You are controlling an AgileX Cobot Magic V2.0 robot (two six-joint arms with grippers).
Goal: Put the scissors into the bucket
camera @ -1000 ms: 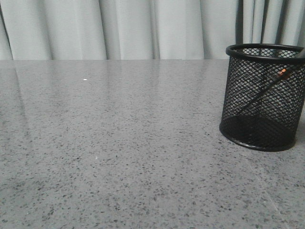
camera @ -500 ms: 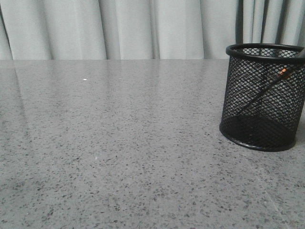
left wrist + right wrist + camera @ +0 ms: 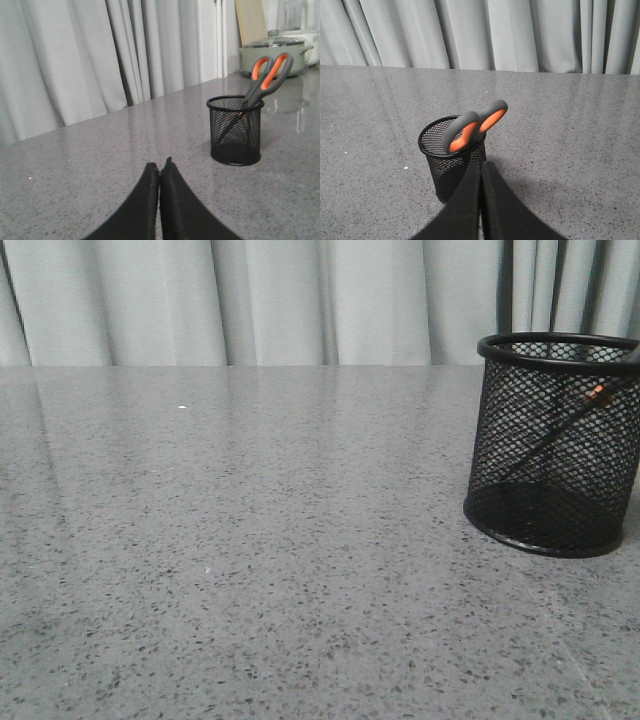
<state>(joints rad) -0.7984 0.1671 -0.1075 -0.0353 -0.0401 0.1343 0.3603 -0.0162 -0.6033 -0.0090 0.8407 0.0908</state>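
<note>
The bucket (image 3: pixel 555 445) is a black wire-mesh cup standing upright at the right side of the grey table. The scissors (image 3: pixel 560 430) stand inside it, blades down, leaning against its wall. Their grey handles lined in orange stick out above the rim in the left wrist view (image 3: pixel 265 75) and the right wrist view (image 3: pixel 472 127). The bucket also shows in the left wrist view (image 3: pixel 235 131) and the right wrist view (image 3: pixel 451 160). My left gripper (image 3: pixel 160 164) is shut and empty, well away from the bucket. My right gripper (image 3: pixel 481 164) is shut and empty, close beside the bucket.
The speckled grey table (image 3: pixel 250 540) ends at a pale curtain (image 3: pixel 300 300) at the back. In the left wrist view a pale green lidded pot (image 3: pixel 272 52) stands behind the bucket.
The front view has shifted very slightly, so the bucket sits a few pixels further right. The scissors stay in the bucket.
</note>
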